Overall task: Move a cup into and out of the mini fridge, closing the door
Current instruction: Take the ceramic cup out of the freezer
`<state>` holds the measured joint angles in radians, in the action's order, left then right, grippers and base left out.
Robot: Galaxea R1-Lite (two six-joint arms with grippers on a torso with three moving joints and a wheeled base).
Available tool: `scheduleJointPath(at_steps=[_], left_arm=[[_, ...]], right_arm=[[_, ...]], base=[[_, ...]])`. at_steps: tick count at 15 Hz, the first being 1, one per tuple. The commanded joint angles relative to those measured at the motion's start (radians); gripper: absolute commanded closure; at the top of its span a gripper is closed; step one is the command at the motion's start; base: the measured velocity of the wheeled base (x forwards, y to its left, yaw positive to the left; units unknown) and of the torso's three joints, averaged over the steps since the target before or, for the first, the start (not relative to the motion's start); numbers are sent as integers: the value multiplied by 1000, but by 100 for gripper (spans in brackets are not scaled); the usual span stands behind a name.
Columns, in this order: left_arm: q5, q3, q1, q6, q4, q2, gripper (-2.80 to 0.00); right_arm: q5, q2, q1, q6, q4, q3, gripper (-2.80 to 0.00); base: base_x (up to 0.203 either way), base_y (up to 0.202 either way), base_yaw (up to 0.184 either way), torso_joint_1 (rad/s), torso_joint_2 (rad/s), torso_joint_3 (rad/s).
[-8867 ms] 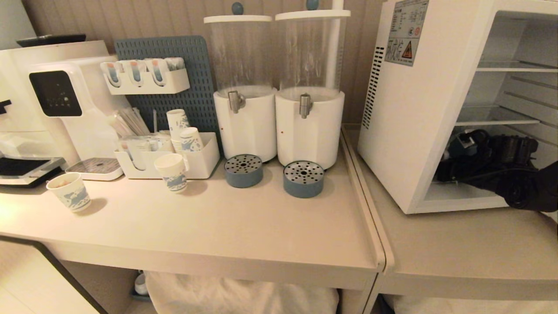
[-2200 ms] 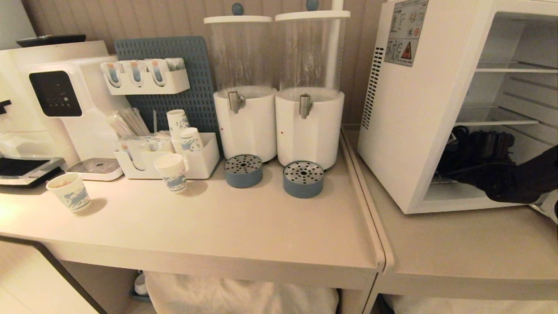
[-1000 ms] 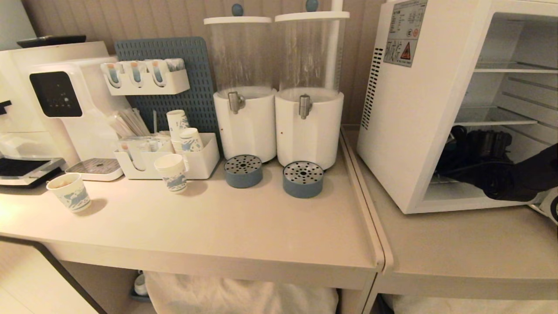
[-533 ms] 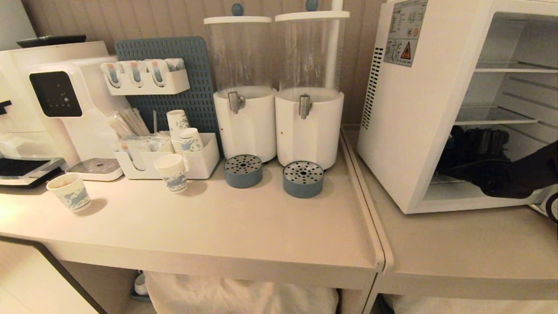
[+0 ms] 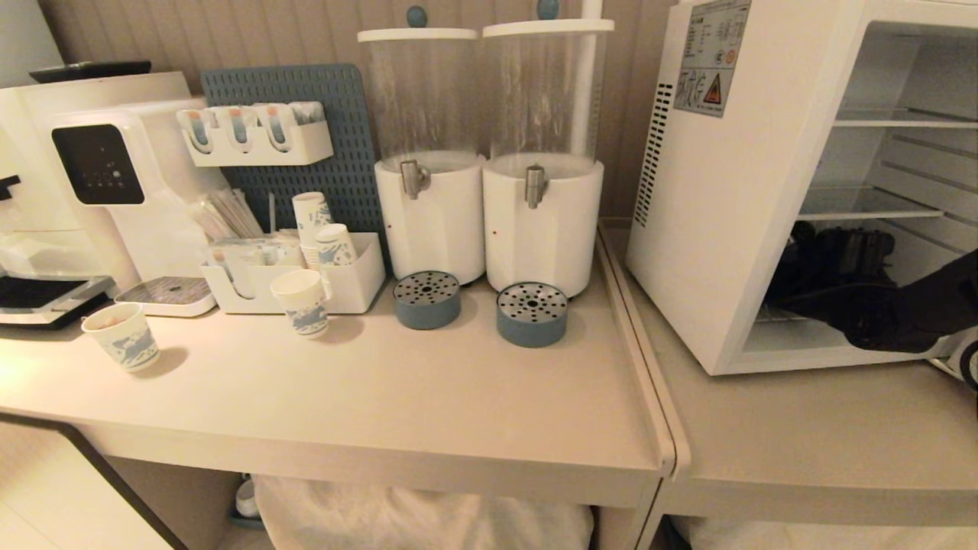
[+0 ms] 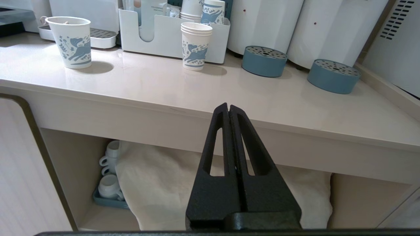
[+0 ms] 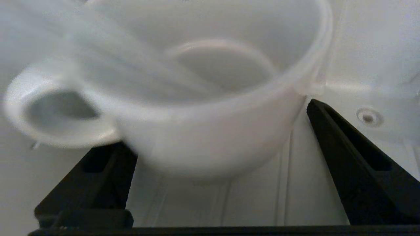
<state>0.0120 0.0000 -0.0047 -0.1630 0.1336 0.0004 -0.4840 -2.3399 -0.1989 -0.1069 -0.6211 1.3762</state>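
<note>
Cup (image 7: 197, 108) sits inside mini fridge (image 5: 733, 191), on lowest level, upright, mouth up. Loop handle sticks out sideways, so cup's widest line runs handle-to-far-wall, roughly across the reach of the right arm.

Right claw (image 7: 216, 164) is deep in fridge opening, spread wide; its fingers (image 7: 354, 157) flank the cup w/ visible gaps both sides, not pinching. Judged: cup released. In head view the claw itself is lost behind the dark wrist; cup not visible there.

Left claw (image 6: 229, 113) clenched, empty, parked low in front of counter (image 6: 164, 88) edge, well apart from fridge.

Step in hand, as judged: placing-in is done, release complete. Next move calls for straight pull-back of right arm out of the opening w/o clipping handle or clear shelf above, then door work. Door is not in view; fridge front stands open.

Risk: handle lies close to one finger; sideways drift on withdrawal could drag cup.
</note>
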Motion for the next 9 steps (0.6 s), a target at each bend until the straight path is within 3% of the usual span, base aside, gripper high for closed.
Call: scheduleJointPath(at_steps=[1, 9], left_arm=[[0, 40, 0, -1, 1, -5, 0], [0, 40, 0, -1, 1, -5, 0]], right_arm=[[-7, 15, -3, -6, 4, -48, -280], [-18, 62, -25, -22, -40, -170, -280]], base=[[0, 0, 0, 0, 0, 0], [0, 0, 0, 0, 0, 0]])
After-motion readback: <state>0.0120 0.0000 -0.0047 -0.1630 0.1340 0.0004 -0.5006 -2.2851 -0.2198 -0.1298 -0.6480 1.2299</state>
